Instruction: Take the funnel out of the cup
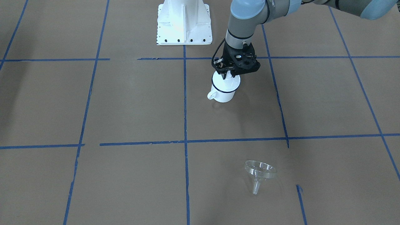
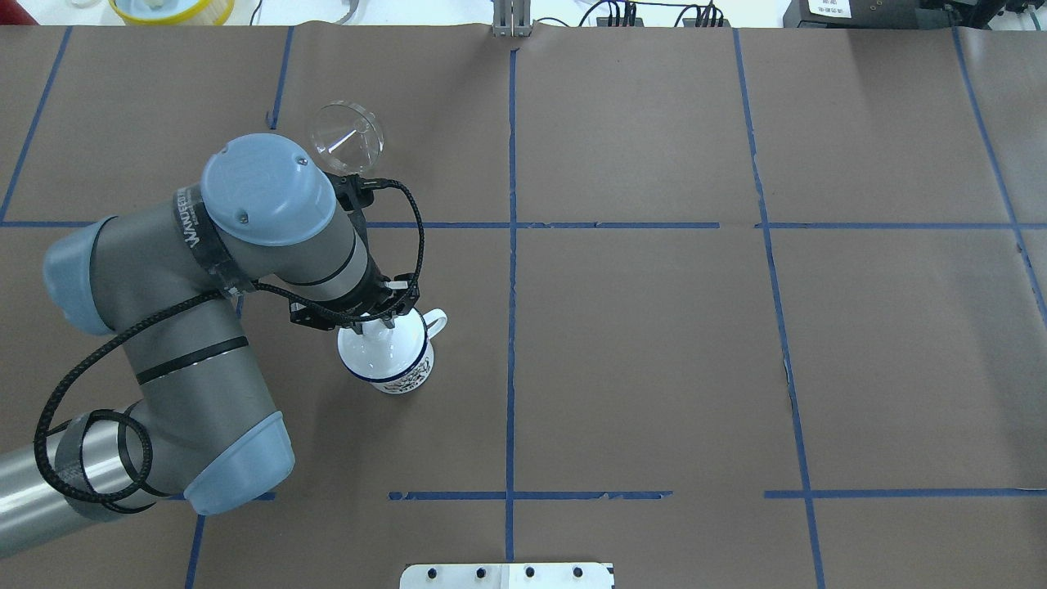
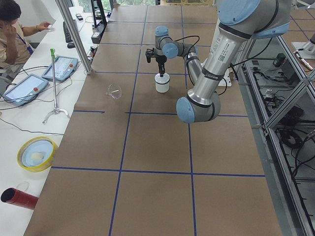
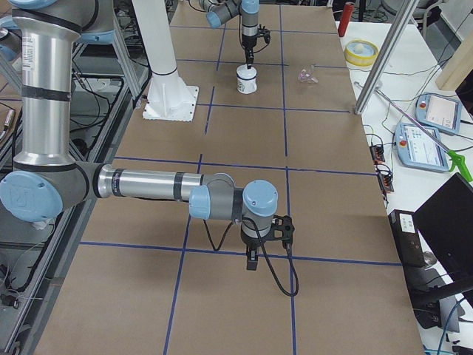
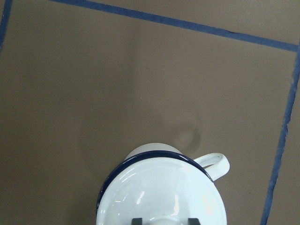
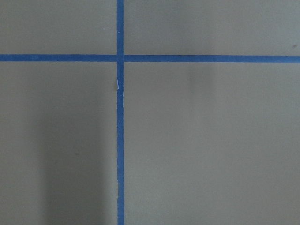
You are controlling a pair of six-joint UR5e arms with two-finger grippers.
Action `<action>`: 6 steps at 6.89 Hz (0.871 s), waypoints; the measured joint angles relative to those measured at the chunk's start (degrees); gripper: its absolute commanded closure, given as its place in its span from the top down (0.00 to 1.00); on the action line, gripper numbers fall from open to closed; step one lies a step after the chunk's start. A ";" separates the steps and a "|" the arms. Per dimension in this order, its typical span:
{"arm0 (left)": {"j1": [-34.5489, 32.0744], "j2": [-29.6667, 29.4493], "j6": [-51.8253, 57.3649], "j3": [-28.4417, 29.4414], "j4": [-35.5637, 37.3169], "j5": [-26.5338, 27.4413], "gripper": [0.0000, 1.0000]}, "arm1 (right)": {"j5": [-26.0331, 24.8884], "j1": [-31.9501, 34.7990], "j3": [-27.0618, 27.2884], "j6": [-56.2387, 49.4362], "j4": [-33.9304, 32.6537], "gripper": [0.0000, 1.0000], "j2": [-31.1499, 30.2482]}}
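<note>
The white cup [image 1: 223,92] with a dark blue rim stands upright on the brown table, handle to the side. A white round lid [image 5: 159,192] covers its mouth. My left gripper [image 1: 229,75] is right above the cup, its fingers on either side of the lid's knob and shut on it; it also shows in the overhead view [image 2: 375,325]. The clear funnel [image 1: 260,170] lies on its side on the table, well apart from the cup, also in the overhead view [image 2: 346,137]. My right gripper [image 4: 251,262] hangs over bare table far from both; I cannot tell whether it is open.
The white robot base plate [image 1: 183,22] sits at the table's robot side. A yellow bowl [image 3: 37,153], a red cylinder [image 3: 17,197] and teach pendants [image 3: 61,66] lie on the side bench, where a person [image 3: 12,29] sits. Blue tape lines grid the table.
</note>
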 measured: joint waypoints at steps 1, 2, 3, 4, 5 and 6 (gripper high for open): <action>0.00 0.02 -0.01 0.00 -0.12 0.00 0.99 | 0.00 0.00 0.00 0.00 0.00 1.00 0.00; 0.00 0.06 -0.04 0.01 -0.16 0.03 1.00 | 0.00 0.00 0.00 0.00 0.00 1.00 0.00; -0.02 0.15 -0.06 -0.20 -0.17 0.31 1.00 | 0.00 0.00 0.00 0.00 0.00 1.00 0.00; -0.20 0.25 0.09 -1.14 -0.16 0.68 1.00 | 0.00 0.00 0.00 0.00 0.00 1.00 0.00; -1.07 0.32 0.29 -2.83 -0.12 0.87 1.00 | 0.00 0.00 0.00 0.00 0.00 1.00 0.00; -2.89 0.31 -0.09 -4.14 -0.14 1.03 1.00 | 0.00 0.00 0.00 0.00 0.00 1.00 0.00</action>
